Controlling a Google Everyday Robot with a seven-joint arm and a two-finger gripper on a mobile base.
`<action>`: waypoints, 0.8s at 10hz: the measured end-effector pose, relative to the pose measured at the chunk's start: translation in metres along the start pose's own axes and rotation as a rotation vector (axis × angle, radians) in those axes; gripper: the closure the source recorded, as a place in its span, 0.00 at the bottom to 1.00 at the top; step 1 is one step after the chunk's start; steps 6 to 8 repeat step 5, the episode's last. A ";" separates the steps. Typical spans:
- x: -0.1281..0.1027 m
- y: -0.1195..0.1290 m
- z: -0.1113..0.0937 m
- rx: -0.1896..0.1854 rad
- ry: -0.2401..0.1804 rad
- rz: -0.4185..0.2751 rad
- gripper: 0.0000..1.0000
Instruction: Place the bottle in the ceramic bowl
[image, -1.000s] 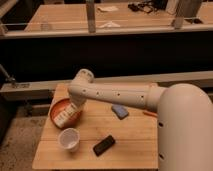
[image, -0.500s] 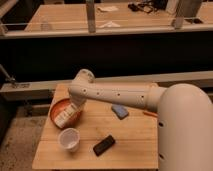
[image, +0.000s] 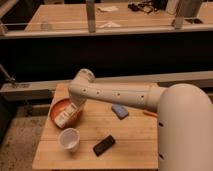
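Camera view | end effector (image: 73, 107) over round orange-red ceramic bowl (image: 56, 107) | whitish bottle (image: 66, 116) inside

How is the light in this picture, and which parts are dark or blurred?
Camera view: warm light falls on the wooden table; the band behind it is nearly black. The whole picture is soft, so the bottle label is unreadable. The hand sits over the ceramic bowl, casting shade inside.

Wooden tabletop (image: 130, 135) bearing a white paper cup (image: 69, 139) near its front-left corner, a black phone (image: 104, 145) right of the cup, and a blue object (image: 119, 111) behind the phone.
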 end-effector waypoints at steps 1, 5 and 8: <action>0.001 0.000 0.000 -0.001 0.001 -0.001 0.86; 0.002 0.000 0.000 0.000 0.004 -0.009 0.86; 0.002 0.000 0.000 0.000 0.004 -0.009 0.86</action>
